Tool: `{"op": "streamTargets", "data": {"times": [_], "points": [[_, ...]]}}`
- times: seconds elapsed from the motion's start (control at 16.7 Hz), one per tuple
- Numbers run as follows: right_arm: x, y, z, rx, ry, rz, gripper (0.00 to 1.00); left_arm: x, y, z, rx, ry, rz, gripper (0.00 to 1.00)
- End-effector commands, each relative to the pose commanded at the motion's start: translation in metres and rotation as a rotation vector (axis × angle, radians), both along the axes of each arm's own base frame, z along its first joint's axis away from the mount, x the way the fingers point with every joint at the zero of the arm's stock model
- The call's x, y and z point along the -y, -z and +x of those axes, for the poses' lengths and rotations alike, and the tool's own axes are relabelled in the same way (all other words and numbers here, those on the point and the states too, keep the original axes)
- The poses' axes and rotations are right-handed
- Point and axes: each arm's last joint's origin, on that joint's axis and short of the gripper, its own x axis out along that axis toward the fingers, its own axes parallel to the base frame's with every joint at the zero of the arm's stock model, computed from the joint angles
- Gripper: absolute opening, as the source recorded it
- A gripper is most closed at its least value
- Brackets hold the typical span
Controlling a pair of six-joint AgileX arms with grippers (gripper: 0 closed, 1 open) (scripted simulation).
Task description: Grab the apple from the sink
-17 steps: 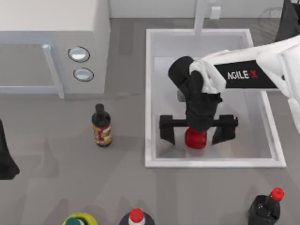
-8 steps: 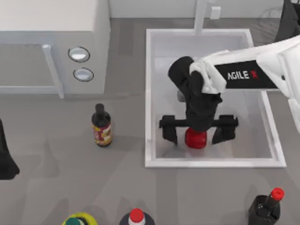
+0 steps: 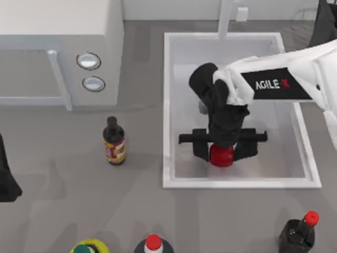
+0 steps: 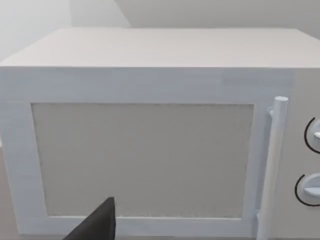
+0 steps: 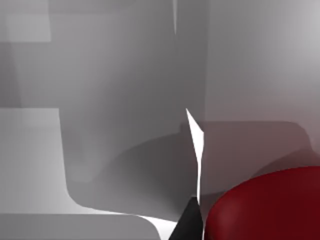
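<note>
The red apple (image 3: 221,156) lies on the floor of the white sink (image 3: 167,105), near the sink's front wall. My right gripper (image 3: 222,152) reaches straight down into the basin, and its two black fingers press against the apple's left and right sides, shut on it. In the right wrist view the apple (image 5: 265,210) bulges close by, with a dark fingertip (image 5: 187,225) next to it and the sink's pale wall behind. My left arm (image 3: 6,179) is parked at the table's far left edge.
A white microwave (image 3: 58,52) stands at the back left, large in the left wrist view (image 4: 150,150). A dark sauce bottle (image 3: 114,142) stands left of the sink. More bottles (image 3: 153,245) (image 3: 299,232) line the front edge. The faucet (image 3: 225,16) rises behind the basin.
The right gripper's fingers have moved inward from a wide spread and now squeeze the apple. The apple has shifted very slightly. The left arm has not moved.
</note>
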Motion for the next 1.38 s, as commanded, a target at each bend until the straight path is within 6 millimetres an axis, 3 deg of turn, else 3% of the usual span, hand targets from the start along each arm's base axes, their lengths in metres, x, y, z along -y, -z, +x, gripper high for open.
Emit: {"op": "streamTargets", "data": {"times": [0.48,0.54,0.78,0.96,1.14,1.38], "points": [[0.000,0.000,0.000,0.000,0.000,0.000,0.00,0.000,0.000,0.000,0.000,0.000,0.000,1.00],[-0.001,-0.029,0.005,0.048,-0.008,0.000,0.00,0.000,0.000,0.000,0.000,0.000,0.000,1.00],[-0.006,-0.043,0.012,0.047,-0.008,-0.001,0.00,0.000,0.000,0.000,0.000,0.000,0.000,1.00],[-0.014,-0.082,0.024,0.047,-0.008,-0.001,0.00,0.000,0.000,0.000,0.000,0.000,0.000,1.00],[-0.018,-0.140,0.030,0.035,-0.008,-0.008,0.00,0.000,0.000,0.000,0.000,0.000,0.000,1.00],[-0.012,-0.221,0.021,0.022,-0.008,-0.016,0.00,0.000,0.000,0.000,0.000,0.000,0.000,1.00]]}}
